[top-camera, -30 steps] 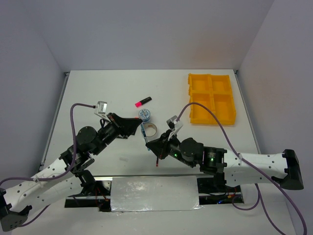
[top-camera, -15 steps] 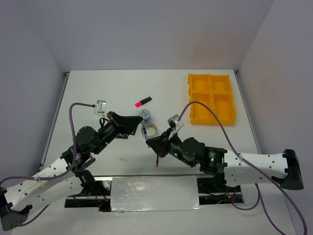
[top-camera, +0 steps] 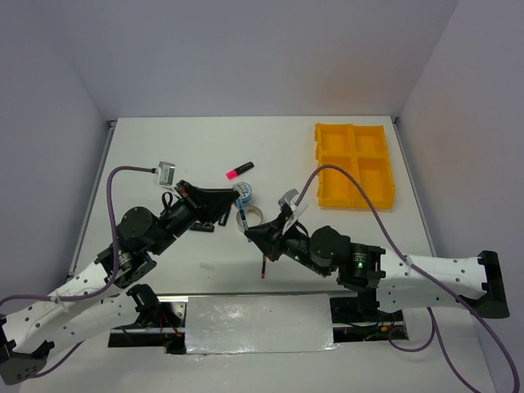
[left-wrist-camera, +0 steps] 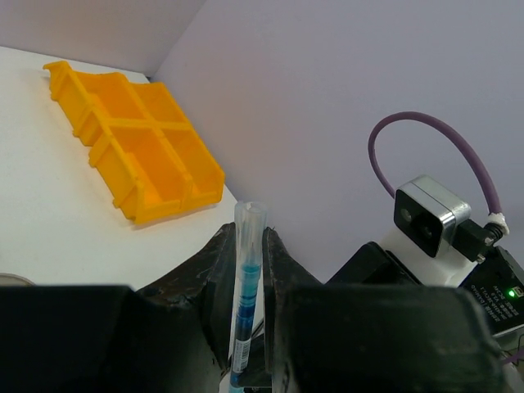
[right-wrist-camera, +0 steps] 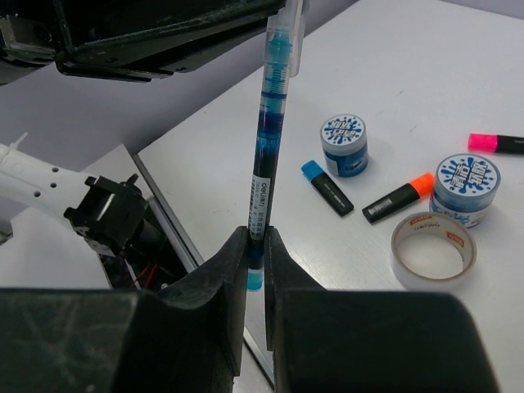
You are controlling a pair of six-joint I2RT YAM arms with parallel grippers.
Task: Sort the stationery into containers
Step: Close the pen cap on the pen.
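A thin blue pen [right-wrist-camera: 268, 155] stands upright between both grippers; it also shows in the left wrist view [left-wrist-camera: 245, 295]. My right gripper [right-wrist-camera: 255, 246] is shut on its lower end. My left gripper [left-wrist-camera: 247, 262] is shut on its upper, clear-capped end. In the top view the two grippers meet mid-table, left [top-camera: 232, 201] and right [top-camera: 250, 235]. Below lie two blue-white jars [right-wrist-camera: 344, 144] [right-wrist-camera: 465, 185], a silver tape ring [right-wrist-camera: 432, 246], and blue [right-wrist-camera: 326, 187], orange [right-wrist-camera: 398, 199] and pink [right-wrist-camera: 499, 143] highlighters. The yellow tray [top-camera: 318, 166] sits far right.
A second thin pen [top-camera: 264, 268], red-tipped, lies near the table's front edge under the right arm. The right arm's purple cable [top-camera: 360, 201] arcs in front of the tray. Grey walls close the table at the back and sides.
My left gripper has moved a little up, still holding the pen's top end. My right gripper has stayed nearly still, holding the pen throughout.
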